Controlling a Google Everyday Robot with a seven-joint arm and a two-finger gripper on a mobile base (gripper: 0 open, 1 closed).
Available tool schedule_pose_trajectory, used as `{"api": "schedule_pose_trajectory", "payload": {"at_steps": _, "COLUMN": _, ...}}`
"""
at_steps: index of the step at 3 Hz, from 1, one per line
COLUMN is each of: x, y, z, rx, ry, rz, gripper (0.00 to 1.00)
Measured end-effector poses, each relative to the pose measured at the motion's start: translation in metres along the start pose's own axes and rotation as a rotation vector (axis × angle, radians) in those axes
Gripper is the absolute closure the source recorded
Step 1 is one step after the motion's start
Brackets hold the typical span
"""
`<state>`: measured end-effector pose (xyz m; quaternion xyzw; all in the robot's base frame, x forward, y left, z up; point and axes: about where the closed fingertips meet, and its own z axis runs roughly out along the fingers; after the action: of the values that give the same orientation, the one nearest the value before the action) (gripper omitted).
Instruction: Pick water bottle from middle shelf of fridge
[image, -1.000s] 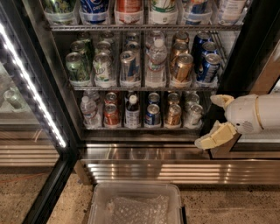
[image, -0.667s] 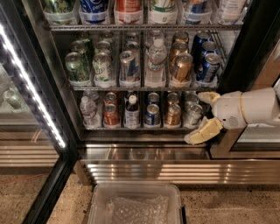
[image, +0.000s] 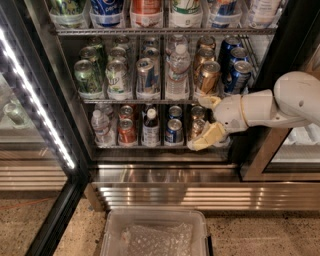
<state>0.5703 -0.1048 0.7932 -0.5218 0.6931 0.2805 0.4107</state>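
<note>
The fridge (image: 280, 45) stands open. The water bottle (image: 178, 70), clear and ribbed with a white cap, stands upright on the middle shelf (image: 150, 101) between a silver can and a gold can. My gripper (image: 207, 120) is open and empty. It is low and to the right of the bottle, in front of the right end of the lower shelf. Its upper finger (image: 210, 102) is at the height of the middle shelf's rail and its lower finger (image: 206, 137) is over the cans below. My white arm (image: 280, 105) comes in from the right.
Cans fill the middle shelf on both sides of the bottle. The lower shelf holds a second clear bottle (image: 100, 127), a dark white-capped bottle (image: 151, 127) and cans. The glass door with its LED strip (image: 37, 97) stands open at left. A clear plastic bin (image: 155, 235) sits on the floor.
My arm has moved left and a little up, bringing the gripper from outside the fridge's right frame to the front of the lower shelf's right end. The bottles and cans have not moved.
</note>
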Motion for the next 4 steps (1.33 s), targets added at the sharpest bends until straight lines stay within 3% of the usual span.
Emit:
{"api": "schedule_pose_trajectory", "payload": {"at_steps": 1, "x": -0.023, "y": -0.015, "z": 0.018, "rx": -0.011, "ry": -0.036, "rz": -0.06, "gripper": 0.0}}
{"api": "schedule_pose_trajectory", "payload": {"at_steps": 3, "x": -0.021, "y": -0.016, "z": 0.02, "rx": -0.004, "ry": -0.045, "rz": -0.054, "gripper": 0.0}}
{"api": "schedule_pose_trajectory", "payload": {"at_steps": 4, "x": -0.029, "y": -0.026, "z": 0.022, "rx": 0.017, "ry": -0.036, "rz": -0.11, "gripper": 0.0}}
